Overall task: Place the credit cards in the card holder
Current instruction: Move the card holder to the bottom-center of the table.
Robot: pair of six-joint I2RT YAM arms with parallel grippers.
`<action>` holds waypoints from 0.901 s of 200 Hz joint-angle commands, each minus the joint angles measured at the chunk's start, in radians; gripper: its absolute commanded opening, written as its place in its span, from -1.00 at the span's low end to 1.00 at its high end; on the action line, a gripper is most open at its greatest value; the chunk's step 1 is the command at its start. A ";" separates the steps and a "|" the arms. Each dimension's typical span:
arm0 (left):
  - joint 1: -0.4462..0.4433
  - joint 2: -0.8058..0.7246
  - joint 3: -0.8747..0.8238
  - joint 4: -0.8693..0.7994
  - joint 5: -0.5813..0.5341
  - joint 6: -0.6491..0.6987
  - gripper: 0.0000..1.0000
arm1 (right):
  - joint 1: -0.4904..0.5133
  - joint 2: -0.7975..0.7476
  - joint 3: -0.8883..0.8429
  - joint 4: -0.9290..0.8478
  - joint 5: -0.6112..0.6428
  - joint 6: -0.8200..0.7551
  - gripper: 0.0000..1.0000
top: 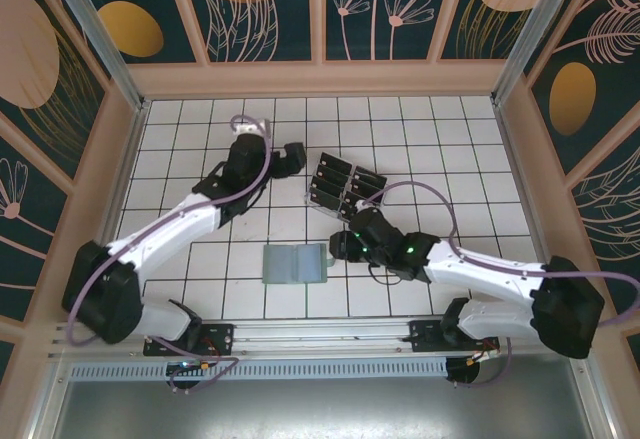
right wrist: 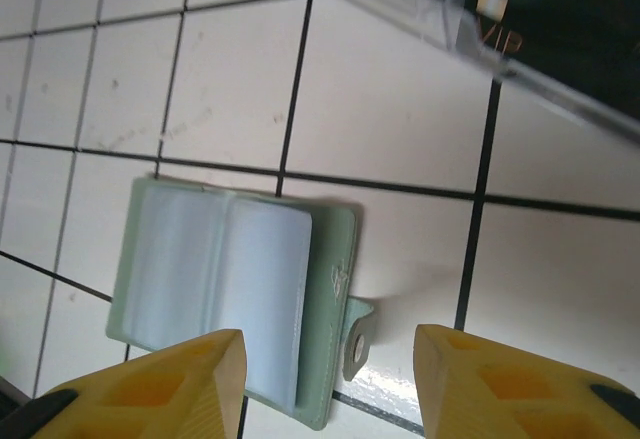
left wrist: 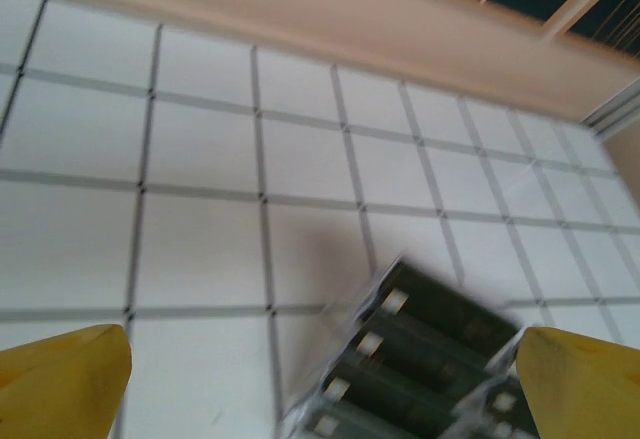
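Fingers (left wrist: 62,384) of the left gripper (left wrist: 325,359) are standing as wide apart as they go, their yellow tips showing at both lower corners of the left wrist view, and they are gripping nothing. Between them the clear acrylic rack (left wrist: 305,414) is holding the credit cards (left wrist: 440,324), which are standing dark and in a row, each with a small pale chip. That view is blurring, so I cannot tell whether either finger is touching the rack.

The right gripper (right wrist: 328,349) is hanging roughly half open and empty, its two yellow fingers straddling the right-hand part of the card holder (right wrist: 220,279). Whether they are touching it I cannot tell. The holder is lying open and flat on the white gridded table (right wrist: 400,129), its paler inside facing up and a small tab with an eyelet sticking out at its edge. From above, it is sitting between the two arms, nearer their bases than the rack.
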 commanded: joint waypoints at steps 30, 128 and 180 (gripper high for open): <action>-0.002 -0.218 -0.223 -0.302 -0.012 0.028 0.97 | 0.021 0.075 -0.050 0.114 0.043 0.077 -0.08; -0.128 -0.263 -0.482 -0.268 0.048 -0.140 0.97 | 0.022 0.168 -0.049 0.167 0.019 0.080 -0.44; -0.151 -0.234 -0.514 -0.248 0.012 -0.151 0.97 | 0.021 0.203 -0.048 0.186 0.036 0.092 -0.87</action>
